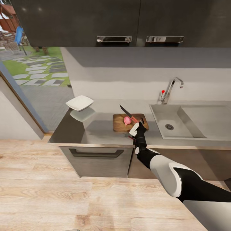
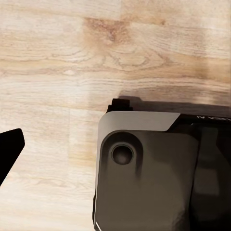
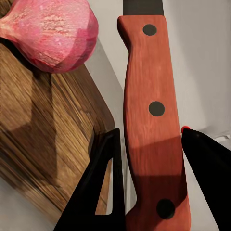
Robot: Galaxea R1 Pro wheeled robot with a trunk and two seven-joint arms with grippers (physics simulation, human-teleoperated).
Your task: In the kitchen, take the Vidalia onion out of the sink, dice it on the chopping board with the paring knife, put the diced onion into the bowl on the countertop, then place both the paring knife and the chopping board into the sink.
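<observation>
My right gripper (image 3: pixel 151 183) clamped on knife (image 3: pixel 154 110) handle, blade over board (image 1: pixel 128 123); onion (image 1: pixel 127 120) whole on board; bowl (image 1: pixel 80 103) further left on countertop (image 1: pixel 99 131); can't tell left gripper state

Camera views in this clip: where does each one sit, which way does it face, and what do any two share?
Head view: on the robot's head, facing forward and down over the countertop, sink and bowl; right arm shows.
Left wrist view: by the left arm, facing the wooden floor; a grey robot part shows.
Right wrist view: along the right end effector, shut on the paring knife.
Shared by head and right wrist views: Vidalia onion, chopping board.
</observation>
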